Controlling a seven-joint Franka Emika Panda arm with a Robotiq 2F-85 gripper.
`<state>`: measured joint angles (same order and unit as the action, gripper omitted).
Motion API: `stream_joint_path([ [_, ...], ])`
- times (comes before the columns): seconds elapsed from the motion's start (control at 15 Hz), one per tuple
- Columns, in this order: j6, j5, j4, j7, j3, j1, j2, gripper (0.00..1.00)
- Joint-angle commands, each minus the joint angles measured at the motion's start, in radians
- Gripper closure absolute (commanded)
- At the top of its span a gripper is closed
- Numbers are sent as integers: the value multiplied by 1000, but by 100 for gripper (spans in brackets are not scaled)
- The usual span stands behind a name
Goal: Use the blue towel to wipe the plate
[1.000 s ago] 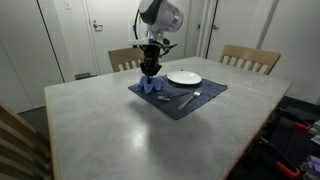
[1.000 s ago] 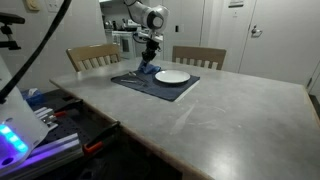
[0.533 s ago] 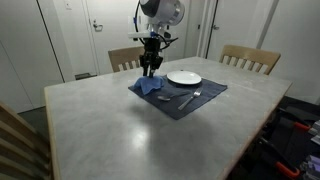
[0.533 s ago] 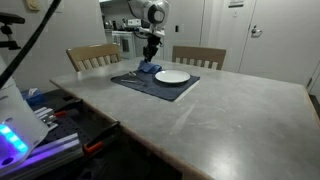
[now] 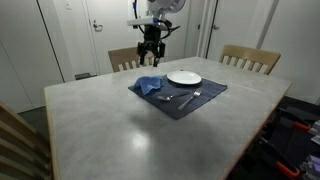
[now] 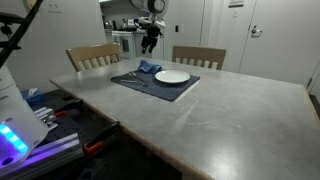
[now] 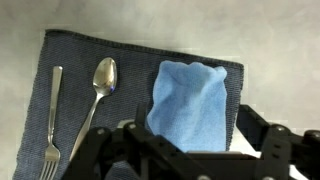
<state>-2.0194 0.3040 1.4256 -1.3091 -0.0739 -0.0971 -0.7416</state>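
Note:
The blue towel (image 5: 150, 85) lies bunched on the dark placemat (image 5: 180, 100), just beside the round white plate (image 5: 184, 78). Both exterior views show them, with the blue towel (image 6: 149, 68) next to the plate (image 6: 172, 76). My gripper (image 5: 150, 50) hangs open well above the towel and touches nothing. In the wrist view the towel (image 7: 188, 105) lies below my gripper (image 7: 178, 132), whose black fingers (image 7: 258, 128) stand wide apart on either side of it. Nothing is between the fingers.
A spoon (image 7: 103, 80) and a fork (image 7: 53, 120) lie on the placemat (image 7: 90, 55) beside the towel. Wooden chairs (image 5: 250, 58) stand along the far side of the large grey table (image 5: 120, 130). Red equipment sits low beyond one table edge.
The gripper has opened, let go of the towel and risen straight up. The towel has dropped in a bunch onto the placemat beside the plate.

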Motion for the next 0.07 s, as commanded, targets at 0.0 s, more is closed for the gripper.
stream_joint_path([
  [0.0,42,28,24,100,-10,17,21,0],
])
